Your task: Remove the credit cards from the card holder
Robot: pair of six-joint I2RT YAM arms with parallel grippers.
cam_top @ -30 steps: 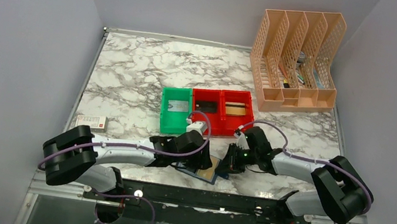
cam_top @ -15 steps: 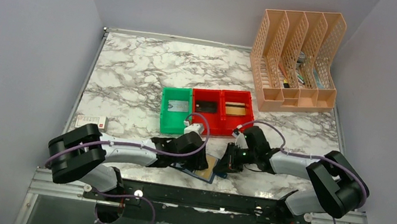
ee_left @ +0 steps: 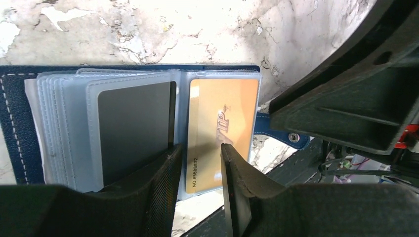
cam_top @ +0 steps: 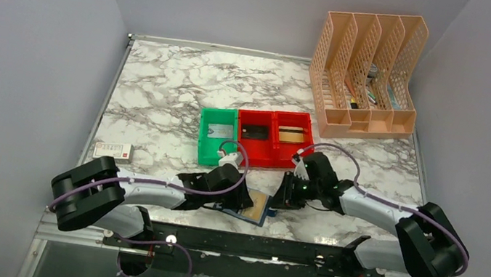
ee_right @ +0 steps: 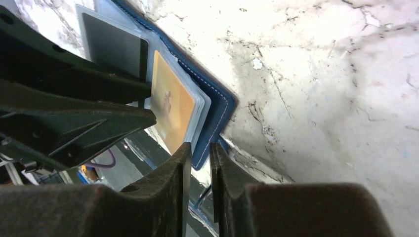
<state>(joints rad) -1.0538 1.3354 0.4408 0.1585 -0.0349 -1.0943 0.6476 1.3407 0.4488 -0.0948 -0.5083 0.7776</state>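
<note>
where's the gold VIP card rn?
The gold card sits in a clear sleeve of the open card holder, beside a dark grey card. Top view: near-centre of the table, between left gripper and right gripper.

The small flat navy-blue bifold card holder [ee_left: 11,128] is lying open at the near edge of the marbled table [cam_top: 162,89]. Inside it, a gold plastic card [ee_left: 222,131] is sitting right of a dark grey card [ee_left: 133,128]. Behind the holder, a green plastic bin [cam_top: 203,136] and two red plastic bins [cam_top: 273,137] are standing side by side. A peach slotted file rack [cam_top: 366,72] is standing far behind-right of the holder; a small white box [cam_top: 113,150] is lying well left.
</note>
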